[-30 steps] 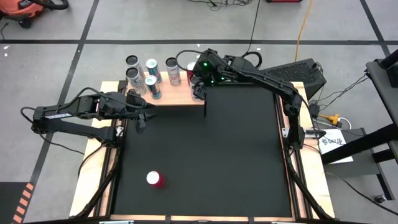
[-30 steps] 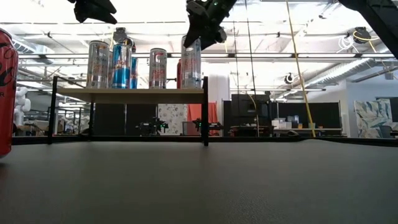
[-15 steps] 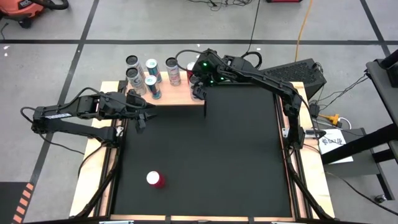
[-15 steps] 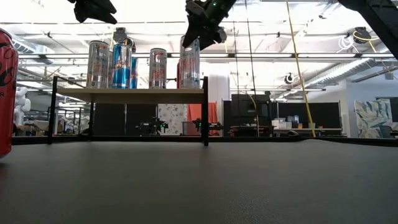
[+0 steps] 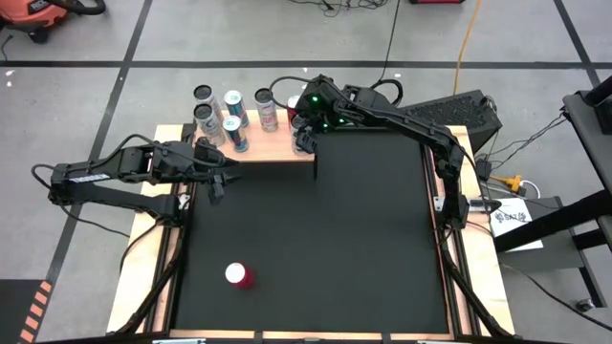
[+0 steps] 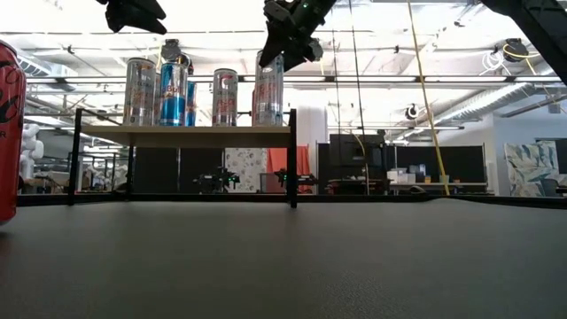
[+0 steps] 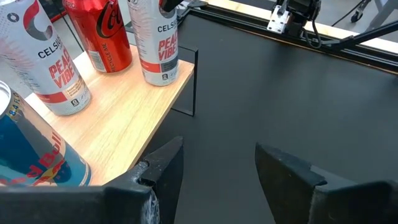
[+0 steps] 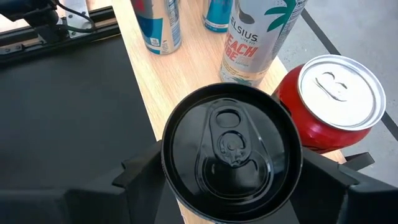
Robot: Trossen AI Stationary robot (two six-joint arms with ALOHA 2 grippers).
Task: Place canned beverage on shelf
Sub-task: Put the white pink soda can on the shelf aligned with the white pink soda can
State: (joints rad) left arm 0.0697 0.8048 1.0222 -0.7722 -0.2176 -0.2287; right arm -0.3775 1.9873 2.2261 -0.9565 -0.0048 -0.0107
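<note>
A tall white can with a black top [image 8: 231, 146] stands at the right end of the pale wooden shelf [image 5: 273, 145], and my right gripper [image 5: 304, 137] is shut on it from above. The low view shows this can [image 6: 270, 89] upright on the board [image 6: 186, 135]. Behind it stands a red can [image 8: 323, 106], and several more cans [image 5: 229, 113] fill the shelf's left part. Another red can [image 5: 239, 276] stands on the black table near its front left. My left gripper [image 7: 217, 168] hovers open in front of the shelf's left part, holding nothing. My right gripper pinches the can's upper wall just under its rim [image 8: 171, 168] between its two fingers [image 8: 140, 171], one on each side. The fingers come from above, slanting down from the table's right. The can stands upright with its base [image 7: 163, 78] on the shelf board.
The black table [image 5: 316, 248] lies open in front of the shelf. Thin black legs [image 6: 292, 168] carry the board. Wooden strips [image 5: 163, 277] edge the table. Beyond the far edge is grey floor with cables.
</note>
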